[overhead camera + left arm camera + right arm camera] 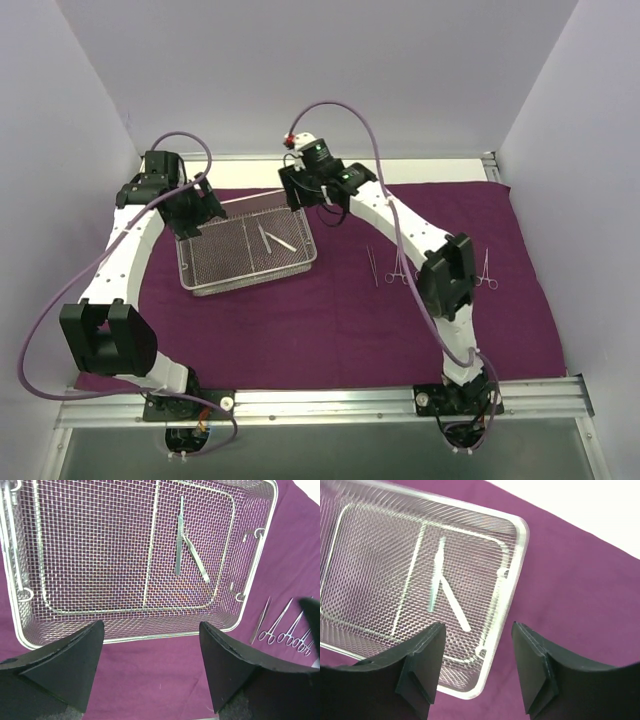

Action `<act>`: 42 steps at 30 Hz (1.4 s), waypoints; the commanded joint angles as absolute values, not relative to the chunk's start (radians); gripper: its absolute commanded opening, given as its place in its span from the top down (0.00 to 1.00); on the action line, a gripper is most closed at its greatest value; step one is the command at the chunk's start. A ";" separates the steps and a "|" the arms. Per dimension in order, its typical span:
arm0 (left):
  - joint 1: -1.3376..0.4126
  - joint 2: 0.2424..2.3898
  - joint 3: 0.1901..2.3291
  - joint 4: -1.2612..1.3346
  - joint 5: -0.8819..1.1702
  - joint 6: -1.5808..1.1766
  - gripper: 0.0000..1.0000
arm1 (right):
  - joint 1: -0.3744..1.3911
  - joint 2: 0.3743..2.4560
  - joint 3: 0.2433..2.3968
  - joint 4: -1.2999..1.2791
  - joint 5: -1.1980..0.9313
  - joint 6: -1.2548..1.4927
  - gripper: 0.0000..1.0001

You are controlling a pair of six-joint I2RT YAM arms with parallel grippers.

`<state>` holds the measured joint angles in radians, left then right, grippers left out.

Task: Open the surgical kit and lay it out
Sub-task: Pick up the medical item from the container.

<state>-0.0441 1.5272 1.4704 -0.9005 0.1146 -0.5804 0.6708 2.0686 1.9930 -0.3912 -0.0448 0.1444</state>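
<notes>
**Surgical kit laid open:** The left jaws stand wide apart with nothing between their black fingers point(65, 667), poised low over the purple cloth wrap point(150, 685). Just ahead of them sits the wire-mesh tray point(140, 637), its near rim running across the gap between the fingers. Inside the tray, ahead and slightly right of the left jaws, 2 slim silver instruments point(186, 545) lie at an angle to each other on the mesh floor. Off to the right of these jaws, outside the tray, scissor-handled forceps point(282, 627) and 1 straight silver instrument point(262, 621) lie side by side on the cloth.

The right jaws are parted less widely and hold nothing. Their fingers point(422, 667) hang above a corner of the tray, whose rim passes under the gap; whether they touch it cannot be told. The 2 slim instruments lie ahead and to the left of the right jaws.

From overhead, the left arm point(120, 250) brings its jaws to the tray's far left corner and the right arm point(410, 230) brings its jaws to the far right corner. The cloth spreads flat over the desk point(440, 168), with the tray on the part between the 2 sets of jaws. 1 more pair of forceps point(487, 270) lies well to the right of the right jaws, beyond that arm's elbow.
</notes>
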 commanded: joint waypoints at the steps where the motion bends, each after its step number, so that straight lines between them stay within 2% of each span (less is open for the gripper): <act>1: -0.028 1.477 1.454 -0.894 0.094 -0.561 0.15 | 0.701 2.164 2.040 -0.368 -0.121 0.081 0.43; 6: -0.023 1.439 1.398 -0.870 0.141 -0.571 0.17 | 0.732 2.279 2.150 -0.379 -0.132 0.087 0.41; 16: -0.023 1.367 1.321 -0.844 0.187 -0.581 0.17 | 0.770 2.419 2.180 -0.362 -0.135 0.110 0.43; 28: -0.020 1.353 1.290 -0.828 0.221 -0.566 0.25 | 0.776 2.505 2.200 -0.370 -0.141 0.106 0.56; 29: -0.020 1.351 1.289 -0.828 0.221 -0.565 0.25 | 0.776 2.510 2.201 -0.370 -0.138 0.104 0.60; 34: -0.008 1.355 1.272 -0.819 0.242 -0.557 0.29 | 0.785 2.531 2.207 -0.387 -0.110 0.092 0.66; 40: -0.006 1.347 1.262 -0.802 0.267 -0.549 0.29 | 0.788 2.525 2.198 -0.393 -0.074 0.084 0.82; 42: -0.006 1.347 1.261 -0.802 0.275 -0.548 0.29 | 0.788 2.520 2.198 -0.390 -0.066 0.084 0.84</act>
<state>-0.0120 1.3819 1.2564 -0.8509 0.2447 -0.5640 0.7727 2.5084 2.1822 -0.3576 -0.0937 0.0956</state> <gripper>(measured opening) 0.708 0.169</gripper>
